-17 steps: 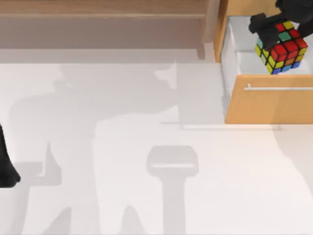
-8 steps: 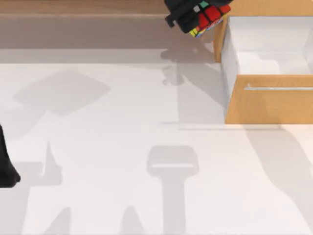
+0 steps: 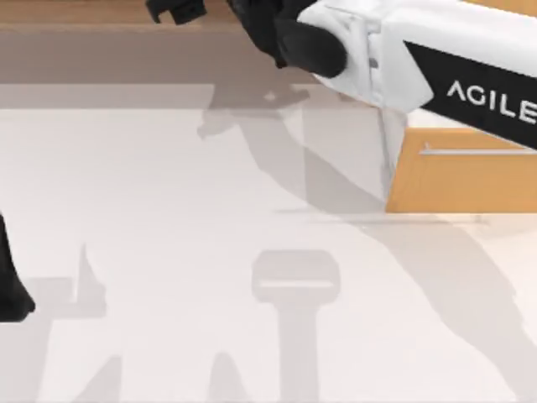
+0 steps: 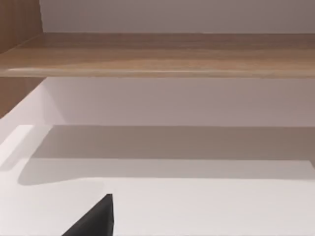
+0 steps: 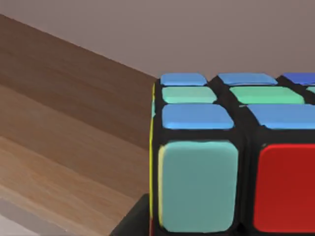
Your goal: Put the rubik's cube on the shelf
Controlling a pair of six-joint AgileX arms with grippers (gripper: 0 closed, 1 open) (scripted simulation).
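Our left end effector point(image 3: 13, 294) sits parked at the counter's point(image 3: 168, 252) near left edge; we cannot tell its finger state. Our right arm point(image 3: 419, 59) reaches across to the far side, its end effector point(image 3: 180, 10) over the shelf point(image 3: 84, 13). The wrist view shows the cube point(image 5: 231, 162) close against it, above the shelf board. The drawer cabinet point(image 3: 461, 180) stands far right.

The rubik's cube point(image 5: 231, 162), black-edged with blue, teal, green and red stickers showing, sits tilted close above the shelf point(image 3: 101, 34), a long light-brown wooden board along the surface's far edge
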